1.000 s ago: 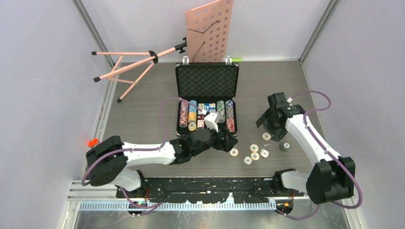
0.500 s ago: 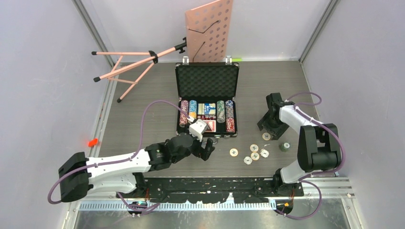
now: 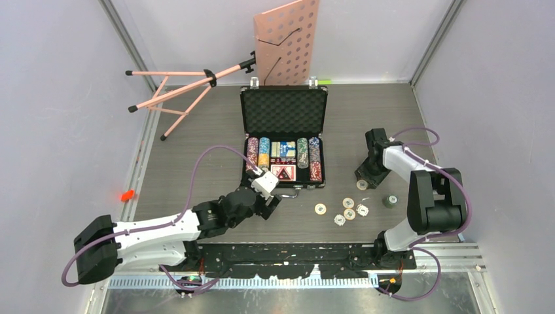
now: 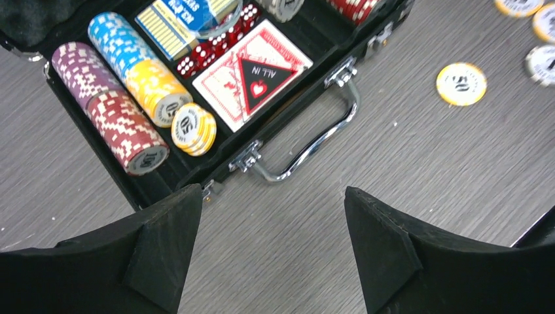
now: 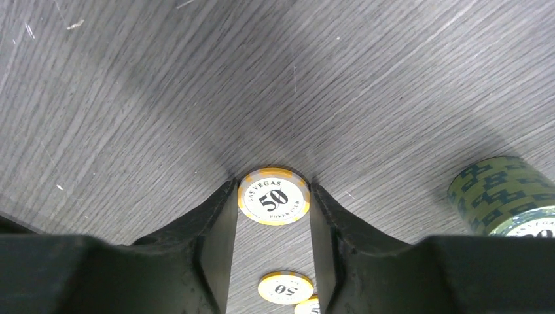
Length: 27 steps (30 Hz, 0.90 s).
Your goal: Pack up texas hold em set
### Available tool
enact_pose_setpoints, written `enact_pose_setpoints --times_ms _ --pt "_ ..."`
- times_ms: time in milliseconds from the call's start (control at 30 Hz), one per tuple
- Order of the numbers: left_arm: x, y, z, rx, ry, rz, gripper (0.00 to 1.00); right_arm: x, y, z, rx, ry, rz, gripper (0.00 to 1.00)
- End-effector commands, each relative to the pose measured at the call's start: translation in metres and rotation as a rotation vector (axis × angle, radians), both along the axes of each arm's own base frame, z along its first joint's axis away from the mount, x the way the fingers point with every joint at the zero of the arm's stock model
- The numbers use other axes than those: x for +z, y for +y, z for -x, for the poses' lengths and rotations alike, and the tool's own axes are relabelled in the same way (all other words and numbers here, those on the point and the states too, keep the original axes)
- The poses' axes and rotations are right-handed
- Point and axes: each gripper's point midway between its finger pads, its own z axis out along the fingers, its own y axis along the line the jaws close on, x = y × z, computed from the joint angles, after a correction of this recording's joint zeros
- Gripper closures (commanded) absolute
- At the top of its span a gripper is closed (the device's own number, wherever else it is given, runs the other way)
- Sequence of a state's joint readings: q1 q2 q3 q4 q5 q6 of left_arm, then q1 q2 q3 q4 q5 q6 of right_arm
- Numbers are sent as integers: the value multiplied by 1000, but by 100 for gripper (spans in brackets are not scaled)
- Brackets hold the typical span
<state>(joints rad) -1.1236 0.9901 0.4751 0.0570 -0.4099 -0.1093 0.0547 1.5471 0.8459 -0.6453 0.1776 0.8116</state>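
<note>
The black briefcase point(image 3: 284, 111) lies open at the table's middle, its base filled with rows of chips point(image 3: 307, 157), card decks and red dice point(image 4: 216, 49). My left gripper point(image 3: 269, 208) point(image 4: 273, 196) is open and empty over bare table, just in front of the silver handle point(image 4: 314, 144). My right gripper point(image 3: 364, 183) point(image 5: 273, 190) is down on the table right of the case, its fingers pressed on both sides of a flat yellow 50 chip point(image 5: 273, 196). Several loose chips point(image 3: 349, 214) lie in front of the case, and one also shows in the left wrist view point(image 4: 461, 84).
A short green chip stack point(image 3: 390, 201) point(image 5: 504, 196) stands right of the right gripper. The pink music stand point(image 3: 285, 42) leans at the back wall, its tripod point(image 3: 177, 88) lying at the back left. A small red object point(image 3: 127, 195) sits on the left rail.
My left gripper has moved left along the front of the case, open. My right arm has folded up and its gripper has settled around the yellow chip.
</note>
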Motion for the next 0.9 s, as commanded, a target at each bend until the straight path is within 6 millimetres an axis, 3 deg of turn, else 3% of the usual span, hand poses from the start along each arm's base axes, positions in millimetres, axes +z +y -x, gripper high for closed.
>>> enact_pose_setpoints --times_ms 0,400,667,867 --pt "18 1 -8 8 -94 63 18 -11 -1 12 -21 34 -4 61" --pt "18 3 -4 3 -90 90 18 32 29 30 9 -40 -149 61" --pt "19 3 -3 -3 -88 97 18 29 68 55 81 -7 -209 60" --pt "20 4 -2 -4 -89 102 18 22 67 59 90 -4 -151 60"
